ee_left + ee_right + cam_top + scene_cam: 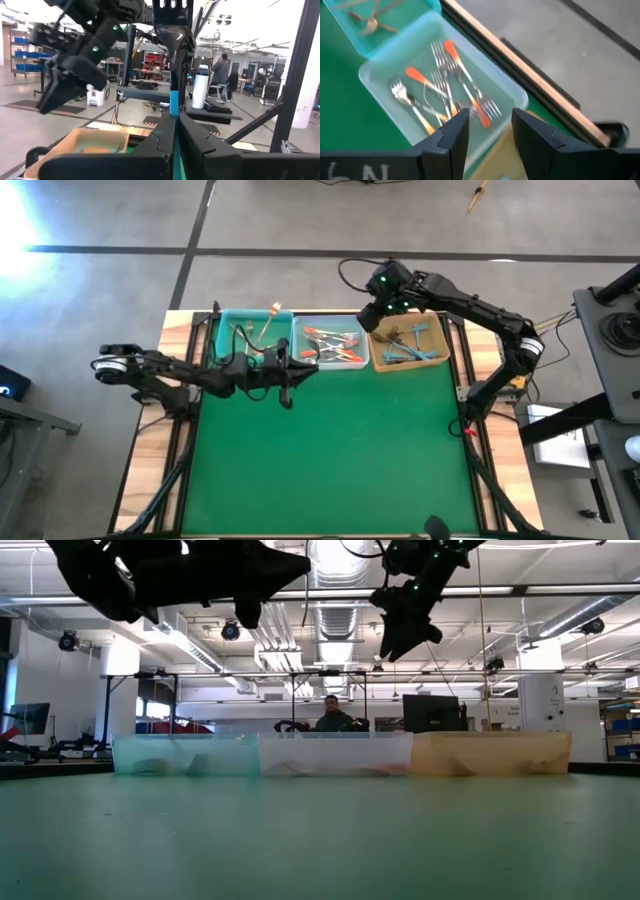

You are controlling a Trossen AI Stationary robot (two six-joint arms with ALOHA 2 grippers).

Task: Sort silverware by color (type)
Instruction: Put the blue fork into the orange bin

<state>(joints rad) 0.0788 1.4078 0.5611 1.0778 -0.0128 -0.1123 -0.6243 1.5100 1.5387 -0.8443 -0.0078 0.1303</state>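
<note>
Your bench [320,470] lay bare, forks already binned along its top edge. Your left tool [287,370], closed, gripped a teal-handled fork [171,55] upright below the clear bin [300,363]; the tan bin [437,356] lay rightward. Your right tool [487,130] hovered open, empty.

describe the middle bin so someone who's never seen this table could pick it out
Along the far edge of the green mat three rectangular bins stand side by side. The middle bin is pale and translucent, between a teal bin and a tan bin. It alone holds silver forks with orange-red handles, and the right end effector hovers open at its edge.
</note>
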